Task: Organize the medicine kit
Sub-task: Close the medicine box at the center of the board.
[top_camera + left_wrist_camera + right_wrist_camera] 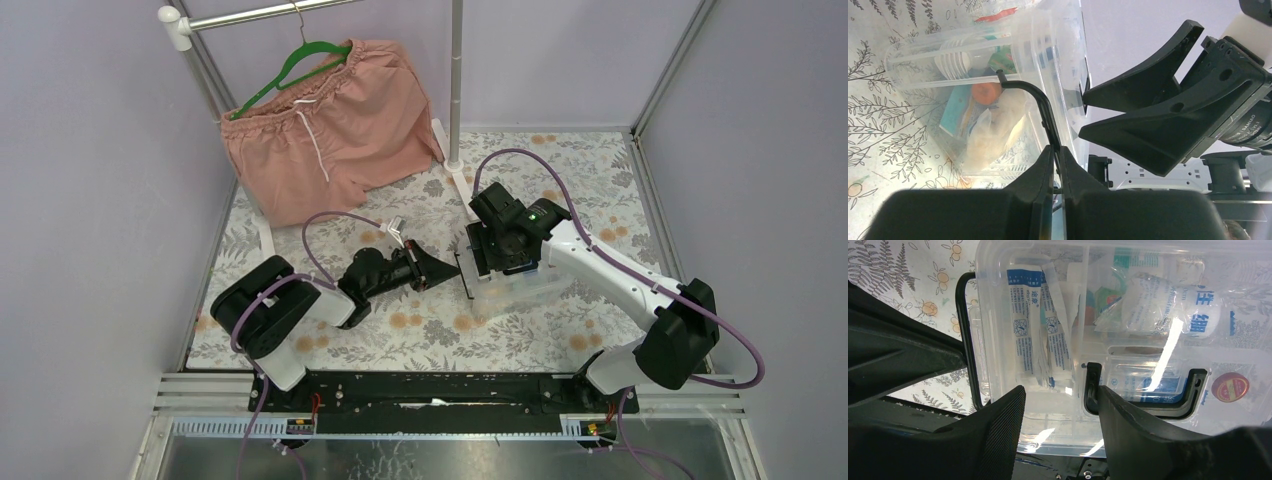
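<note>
At 6 o'clock the left gripper (1057,152) pinches the black handle (1034,95), which curves toward 11 o'clock over the clear box (913,57). Inside lie a white roll (952,62), an orange cap (986,92) and a blue sachet (954,116). At 3 o'clock the right gripper (1082,114), fingers apart, meets the box's lid.

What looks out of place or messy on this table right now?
Nothing spilled or broken. The pink shorts on the green hanger at the back left slump onto the table, unrelated to the kit. Inside the clear box, sachets and bandage rolls lie jumbled, overlapping at angles.
</note>
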`<state>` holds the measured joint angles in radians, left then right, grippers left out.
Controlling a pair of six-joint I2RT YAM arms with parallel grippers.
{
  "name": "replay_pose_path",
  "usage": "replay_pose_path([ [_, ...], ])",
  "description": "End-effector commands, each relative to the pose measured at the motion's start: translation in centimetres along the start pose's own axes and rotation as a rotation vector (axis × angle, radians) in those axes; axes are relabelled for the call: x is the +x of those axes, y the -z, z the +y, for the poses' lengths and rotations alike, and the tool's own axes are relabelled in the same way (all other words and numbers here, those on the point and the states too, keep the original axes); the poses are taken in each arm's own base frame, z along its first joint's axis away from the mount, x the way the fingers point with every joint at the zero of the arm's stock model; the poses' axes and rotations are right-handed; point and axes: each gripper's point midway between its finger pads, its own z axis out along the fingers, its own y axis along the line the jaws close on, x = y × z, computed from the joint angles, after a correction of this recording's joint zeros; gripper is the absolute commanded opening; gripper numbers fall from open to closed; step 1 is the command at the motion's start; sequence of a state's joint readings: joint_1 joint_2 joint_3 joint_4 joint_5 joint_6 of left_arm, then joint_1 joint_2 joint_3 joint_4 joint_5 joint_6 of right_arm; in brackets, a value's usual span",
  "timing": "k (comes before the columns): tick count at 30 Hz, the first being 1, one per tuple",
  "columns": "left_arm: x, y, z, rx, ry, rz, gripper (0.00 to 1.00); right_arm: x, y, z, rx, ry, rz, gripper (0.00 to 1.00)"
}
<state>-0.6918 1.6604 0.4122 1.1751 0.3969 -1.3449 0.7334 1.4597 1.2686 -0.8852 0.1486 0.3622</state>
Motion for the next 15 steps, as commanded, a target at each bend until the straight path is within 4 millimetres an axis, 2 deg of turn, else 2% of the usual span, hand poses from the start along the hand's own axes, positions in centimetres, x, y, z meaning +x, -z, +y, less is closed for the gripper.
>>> replay_pose_path([
  [1, -0.58, -0.66, -2.41, 0.095, -0.041, -0.008, 0.1, 4.06, -2.14, 0.56, -0.009, 0.024, 0.169, 0.62],
  [6, -0.55, -0.84, -2.37, 0.101, -0.037, -0.002, 0.0, 4.21, -2.15, 0.56, -0.008, 0.024, 0.175, 0.62],
  [15, -0.73, -1.36, -2.7, 0.11, -0.04, 0.002, 0.0, 4.64, -2.5, 0.62, -0.008, 0.032, 0.195, 0.62],
])
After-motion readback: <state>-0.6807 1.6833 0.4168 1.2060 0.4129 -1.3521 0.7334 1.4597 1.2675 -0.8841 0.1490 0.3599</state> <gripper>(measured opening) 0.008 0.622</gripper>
